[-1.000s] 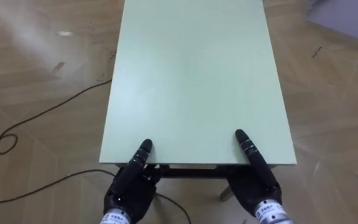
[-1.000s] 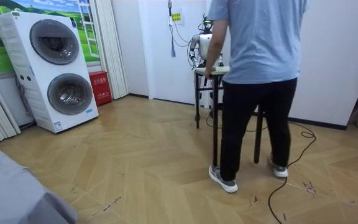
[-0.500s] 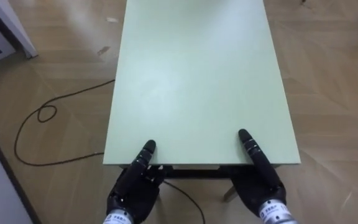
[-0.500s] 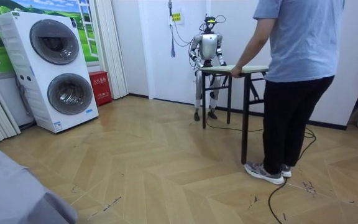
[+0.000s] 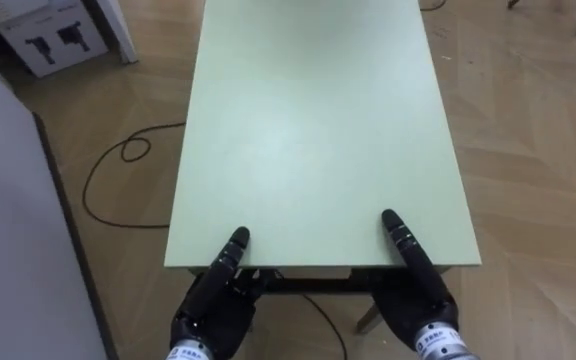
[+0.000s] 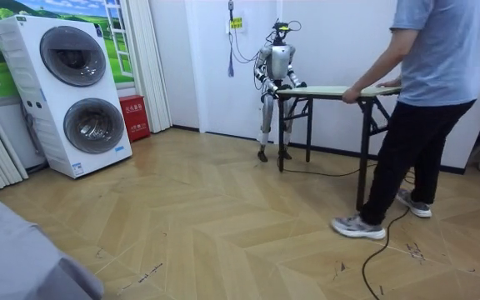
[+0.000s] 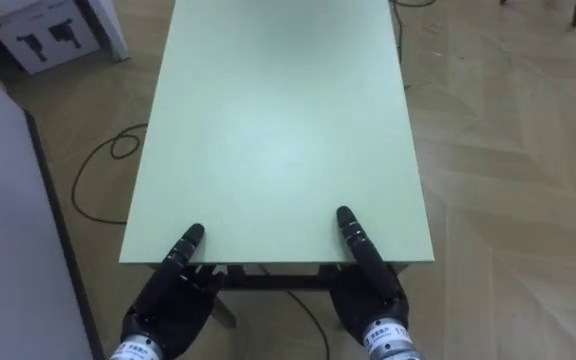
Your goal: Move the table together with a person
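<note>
Two dark robot hands, the left hand [image 5: 211,305] and the right hand [image 5: 415,290], sit at the near edge of the pale green rectangular table [image 5: 308,130]. Each lays a thumb on top, but what they do beneath that edge is hidden, so I cannot tell whether they clamp it. Since a second ago the table has swung toward the room view's right, with the person in a blue shirt [image 6: 430,75] stepping back at its far end (the carry looks well under way). That far end is cut off in the eye views, and whether the legs clear the floor is hard to make out.
</note>
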Robot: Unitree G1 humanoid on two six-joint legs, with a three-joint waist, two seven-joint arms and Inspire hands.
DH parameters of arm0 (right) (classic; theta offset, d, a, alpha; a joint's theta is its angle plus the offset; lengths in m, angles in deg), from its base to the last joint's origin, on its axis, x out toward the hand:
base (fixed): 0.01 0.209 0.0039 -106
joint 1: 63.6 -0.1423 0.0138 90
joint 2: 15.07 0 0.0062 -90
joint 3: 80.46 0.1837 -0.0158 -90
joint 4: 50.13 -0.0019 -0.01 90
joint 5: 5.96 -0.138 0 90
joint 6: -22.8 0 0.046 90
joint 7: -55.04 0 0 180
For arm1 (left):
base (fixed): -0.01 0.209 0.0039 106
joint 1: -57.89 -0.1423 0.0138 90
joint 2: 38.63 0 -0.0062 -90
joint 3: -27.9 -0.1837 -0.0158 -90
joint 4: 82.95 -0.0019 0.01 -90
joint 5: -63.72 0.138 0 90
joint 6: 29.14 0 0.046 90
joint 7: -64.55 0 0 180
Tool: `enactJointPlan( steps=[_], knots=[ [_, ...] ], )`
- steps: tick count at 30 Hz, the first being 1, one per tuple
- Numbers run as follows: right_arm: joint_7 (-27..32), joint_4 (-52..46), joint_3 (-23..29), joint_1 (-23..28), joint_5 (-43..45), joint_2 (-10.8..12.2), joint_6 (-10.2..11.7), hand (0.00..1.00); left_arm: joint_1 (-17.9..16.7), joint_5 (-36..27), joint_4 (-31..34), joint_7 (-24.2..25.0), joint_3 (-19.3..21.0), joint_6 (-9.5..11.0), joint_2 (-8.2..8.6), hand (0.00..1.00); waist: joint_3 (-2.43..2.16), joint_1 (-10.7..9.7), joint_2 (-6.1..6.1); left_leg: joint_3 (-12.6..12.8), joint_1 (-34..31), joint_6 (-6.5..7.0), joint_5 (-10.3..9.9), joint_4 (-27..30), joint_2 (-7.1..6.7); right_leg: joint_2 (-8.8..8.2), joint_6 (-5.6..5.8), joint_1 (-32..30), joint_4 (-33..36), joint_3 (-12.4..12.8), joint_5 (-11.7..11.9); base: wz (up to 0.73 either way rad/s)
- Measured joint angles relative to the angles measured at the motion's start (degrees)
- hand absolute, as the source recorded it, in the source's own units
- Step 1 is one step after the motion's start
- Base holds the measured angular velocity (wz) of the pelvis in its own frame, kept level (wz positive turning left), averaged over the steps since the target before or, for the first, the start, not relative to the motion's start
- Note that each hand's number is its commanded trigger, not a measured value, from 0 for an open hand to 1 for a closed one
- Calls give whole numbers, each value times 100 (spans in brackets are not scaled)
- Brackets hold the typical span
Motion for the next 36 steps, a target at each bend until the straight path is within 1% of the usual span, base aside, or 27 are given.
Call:
enactJointPlan(
  steps=[3,6,7,8,9,10,11,12,13,15,17,20,24,25,27,30,32,33,35,36],
  knots=[
    [0,0,-12,0,100,22,1,100,-54,-2,0,29,-4,51,44,100,1,26,3,-53,-4,-2,-1,49,-3,28,-2,141,-61,-14,1,26],
    [-1,0,-3,1,99,-2,1,100,-55,-5,0,29,-14,52,31,100,0,59,3,-148,-43,-20,3,111,1,64,-11,160,-58,-67,-4,23],
    [-1,0,3,0,92,-12,1,100,-53,-4,3,32,-17,53,32,100,-1,69,9,-193,-116,-28,1,177,-1,72,-38,173,-58,-120,-19,29],
    [-1,0,9,2,71,-6,1,100,-34,1,4,33,-18,53,33,100,-11,40,35,-192,-196,-29,0,256,5,81,-62,174,-55,-233,-32,41],
    [-2,-1,14,0,66,-4,1,100,-11,2,5,32,-20,52,32,100,-9,-13,62,-171,-242,-28,0,311,14,84,-65,186,-54,-324,-33,60],
    [0,0,25,-5,65,12,1,100,18,-11,5,29,-24,52,32,100,-7,-109,88,-12,-287,-15,8,363,58,88,-80,189,-50,-416,-51,52],
    [24,0,24,-5,65,9,0,100,23,-16,5,29,-24,53,11,100,-8,-107,106,135,-290,-1,19,369,106,90,-84,213,-50,-465,-57,44],
    [30,0,21,-5,65,8,0,100,25,-40,4,27,-29,60,11,100,-3,-101,123,96,-289,2,36,367,87,91,-81,236,-58,-481,-67,21],
    [30,0,21,-6,73,3,0,100,25,-67,4,23,-35,60,12,100,-3,-100,131,71,-289,5,48,362,73,90,-79,243,-59,-482,-74,23],
    [29,-2,35,-9,81,2,0,100,24,-76,3,9,-74,59,5,100,-3,-107,138,-3,-299,20,94,331,4,64,-102,247,-51,-484,-143,23],
    [32,-5,40,-43,81,-38,0,100,24,-112,2,-2,-105,59,-11,100,-5,-74,158,-57,-324,31,111,337,-39,48,-107,240,-59,-492,-193,19],
    [66,-4,19,-97,82,-119,0,100,25,-142,3,-47,-142,59,-11,100,-11,-52,206,-92,-365,46,118,358,-81,46,-94,250,-44,-482,-201,22],
    [152,-20,-11,-178,101,-197,-7,100,24,-286,4,-85,-195,53,-43,100,-11,-18,250,-26,-428,81,139,347,-95,29,-65,235,17,-489,-217,25],
    [169,-38,-10,-178,123,-193,-6,100,24,-321,4,-85,-202,51,-51,100,-11,11,252,-12,-433,84,142,346,-98,20,-41,231,67,-497,-235,21],
    [211,-89,-14,-177,174,-179,-6,100,24,-330,8,-84,-200,60,-54,100,-13,134,257,-16,-441,86,142,347,-106,10,-31,227,138,-509,-259,18],
    [211,-91,-13,-171,179,-173,-6,100,25,-329,15,-84,-190,62,-57,100,-16,127,261,-43,-440,110,158,351,-121,9,-26,221,282,-443,-288,30],
    [211,-91,-12,-167,166,-171,-5,100,29,-320,15,-93,-190,62,-39,100,-19,78,255,-208,-439,124,213,326,-214,-3,-14,250,356,-446,-333,38],
    [211,-90,-10,-164,163,-170,-3,100,32,-310,15,-97,-189,63,-33,100,-23,81,248,-232,-439,124,239,296,-225,-3,-13,245,351,-423,-335,34],
    [212,-67,-7,-163,152,-168,-1,100,57,-270,14,-114,-189,70,-30,100,-25,67,233,-353,-439,124,351,194,-303,-2,-14,269,291,-315,-338,29],
    [212,-60,-7,-164,138,-159,0,100,73,-259,14,-118,-189,70,-36,100,-22,67,224,-365,-439,124,382,161,-317,-2,-14,281,256,-315,-337,29]
  ],
)
